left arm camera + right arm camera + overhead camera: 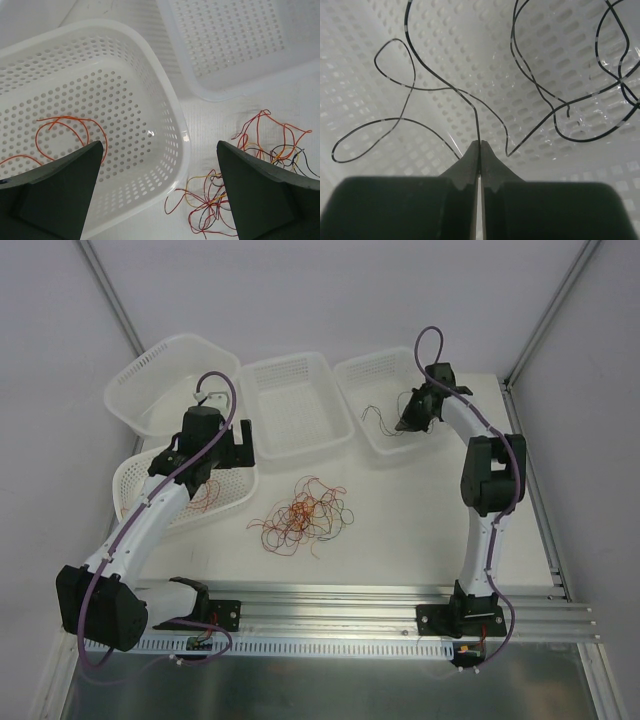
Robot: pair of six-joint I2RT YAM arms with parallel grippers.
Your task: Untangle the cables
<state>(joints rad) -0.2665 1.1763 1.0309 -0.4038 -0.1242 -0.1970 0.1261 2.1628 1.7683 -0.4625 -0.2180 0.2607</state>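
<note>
A tangle of thin red, orange and black cables [302, 514] lies on the table's middle; it also shows in the left wrist view [235, 170]. My left gripper [225, 455] is open and empty above the near-left basket's [165, 107] right rim. An orange cable [65, 131] lies in that basket. My right gripper [410, 418] is over the far-right basket [352, 375], shut on a black cable [445, 87] that enters between the fingertips [480, 144]. More black cable [555, 107] loops over the basket floor.
Two more white perforated baskets stand at the back: a far-left one [140, 380] and a middle one [262, 375]. The middle basket [210, 90] is close beyond the left gripper. A metal rail [350, 600] runs along the near edge.
</note>
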